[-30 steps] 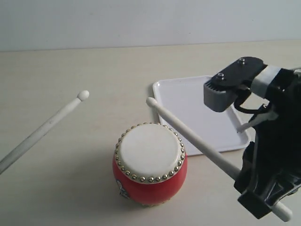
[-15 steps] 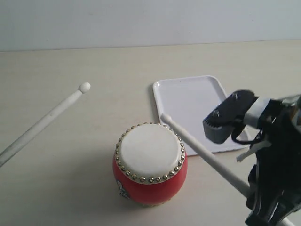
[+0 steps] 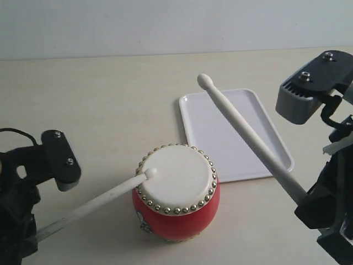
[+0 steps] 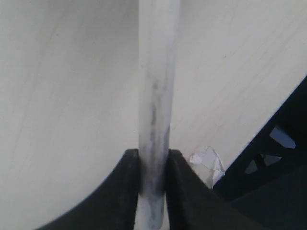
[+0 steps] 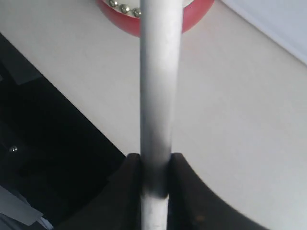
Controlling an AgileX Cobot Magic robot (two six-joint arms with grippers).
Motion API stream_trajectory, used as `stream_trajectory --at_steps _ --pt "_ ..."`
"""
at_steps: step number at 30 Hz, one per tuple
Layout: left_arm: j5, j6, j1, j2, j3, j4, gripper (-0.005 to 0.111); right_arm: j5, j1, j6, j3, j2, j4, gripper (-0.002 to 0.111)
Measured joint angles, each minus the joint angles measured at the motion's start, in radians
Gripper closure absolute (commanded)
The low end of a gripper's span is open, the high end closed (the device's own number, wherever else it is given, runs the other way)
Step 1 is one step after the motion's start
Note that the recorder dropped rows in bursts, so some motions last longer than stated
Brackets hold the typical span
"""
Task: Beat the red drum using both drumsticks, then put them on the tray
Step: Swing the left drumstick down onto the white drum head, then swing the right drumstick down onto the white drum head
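The red drum (image 3: 175,194) stands at the front middle of the table, cream skin up. My left gripper (image 4: 153,165) is shut on one drumstick (image 3: 105,200), whose rounded tip rests on the left edge of the drum skin. My right gripper (image 5: 154,167) is shut on the other drumstick (image 3: 248,138), which slants up and back with its tip raised over the far left corner of the white tray (image 3: 234,135). The drum's red rim (image 5: 158,21) shows past the stick (image 5: 157,86) in the right wrist view. The left wrist view shows the stick (image 4: 156,96) over the table.
The left arm (image 3: 33,182) fills the front left corner and the right arm (image 3: 325,165) the right edge. The tray lies behind and right of the drum. A pale wall runs along the back of the beige table.
The left stick has swung down from the air onto the drum skin, and the left arm has come into view. The right stick, low by the drum half a second ago, has lifted over the tray.
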Motion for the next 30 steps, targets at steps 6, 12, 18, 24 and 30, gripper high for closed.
stream_trajectory --at_steps 6,12,18,24,30 --pt "0.055 -0.029 0.0 -0.1 -0.072 0.017 0.107 0.0 0.0 0.002 0.007 0.025 0.018 0.108" --pt "0.109 -0.11 0.0 -0.437 -0.093 0.044 0.107 0.005 0.0 -0.059 0.179 0.281 0.02 0.108" --pt "0.152 -0.119 0.0 -0.474 -0.093 0.052 0.107 -0.005 0.0 -0.04 0.036 0.201 0.01 0.108" --pt "0.106 -0.084 0.0 -0.311 -0.093 0.052 0.107 -0.007 0.0 0.016 -0.097 0.006 0.02 0.108" --pt "0.051 0.03 0.0 -0.034 -0.093 0.007 0.107 -0.003 0.0 0.062 -0.13 -0.131 0.048 0.108"
